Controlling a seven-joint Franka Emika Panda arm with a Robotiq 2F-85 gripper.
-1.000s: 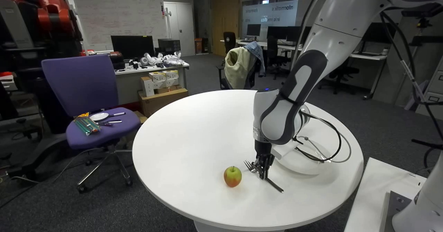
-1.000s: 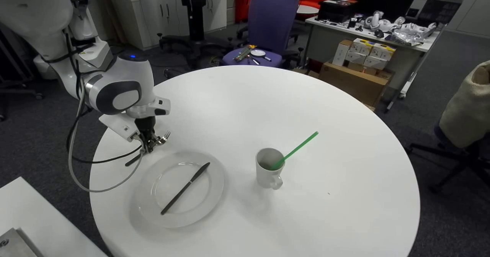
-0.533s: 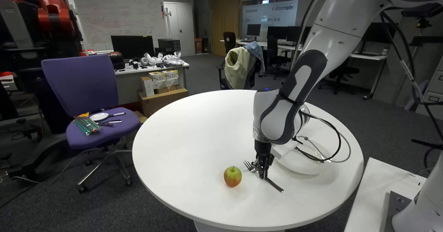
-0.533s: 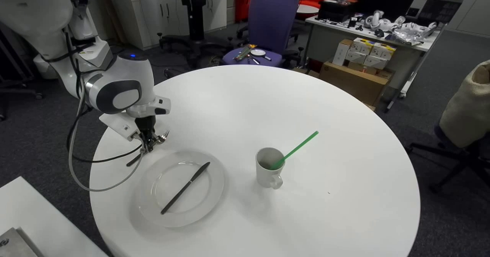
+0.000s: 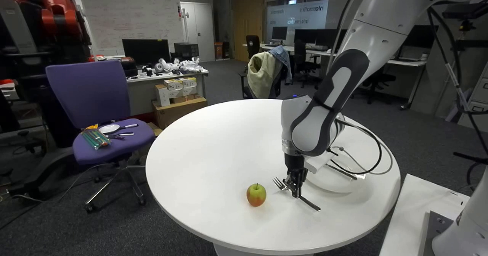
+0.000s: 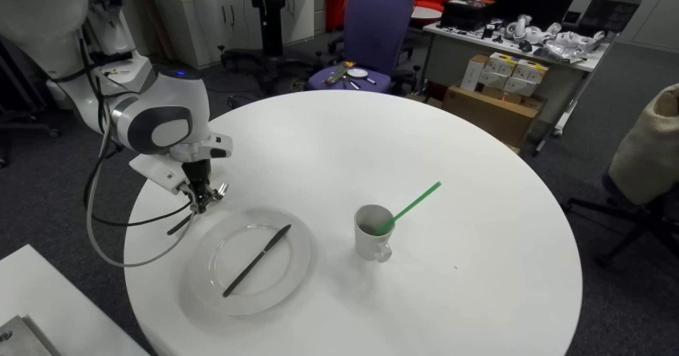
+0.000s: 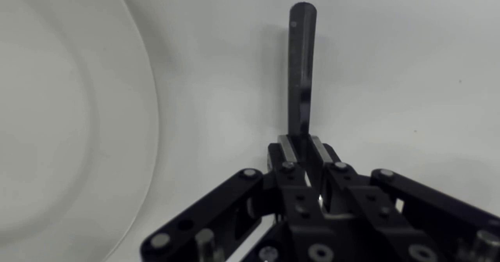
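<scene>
Your end effector (image 7: 300, 147) pinches fork (image 7: 300, 66), just beside plate (image 7: 125, 109); grip firmly against pivoting, steer fork clear of plate.

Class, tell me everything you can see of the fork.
The fork looks metallic, with shiny tines at one end and a long, slim handle, dark in the wrist view, that finishes in a rounded end. The hand grips it partway along, hiding that stretch. It is beside the plate, with a gap between them, and apart from the apple in an exterior view. Whether it touches the table or is slightly raised cannot be told.
</scene>
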